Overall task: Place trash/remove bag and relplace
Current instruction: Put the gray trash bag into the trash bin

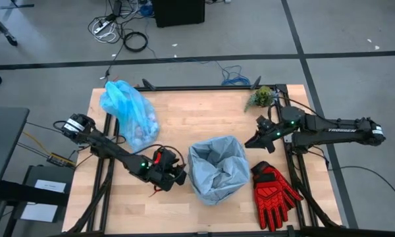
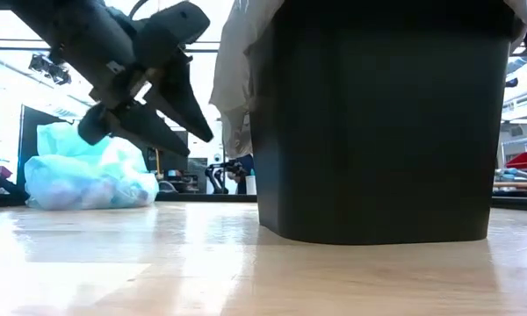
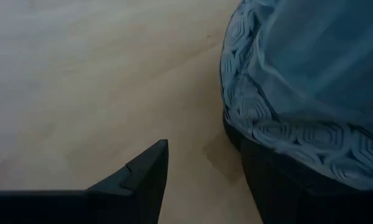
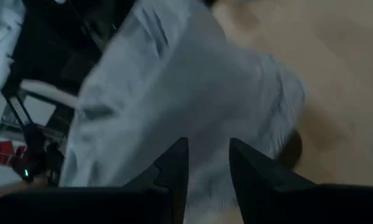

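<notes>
Since front comes first, glove (image 1: 274,191): red, flat on the table (image 1: 191,122), front right, near the bin but apart.
L gripper (image 1: 179,176): low over the table, just left of the bin. Fingers apart, nothing in them; the low view shows it off the wood.
Bin (image 2: 369,123): black, upright, mid-front of the table.
Liner (image 1: 217,168): dull grey-blue, sits in the bin, folded over the rim, crumpled inside.
R gripper (image 1: 250,143): just past the bin's far right edge, pointing at it. Small gap btwn its fingers (image 4: 174,165), nothing held; grey liner right ahead of them.
Bag (image 1: 126,110): bright blue, on the table, back left, well apart from the bin. Top bunched up, bottom fat.
Trash (image 1: 142,131): pale wads show thru the bag's lower part, all inside it.
Plant (image 1: 262,97): small, green, back right corner.
</notes>
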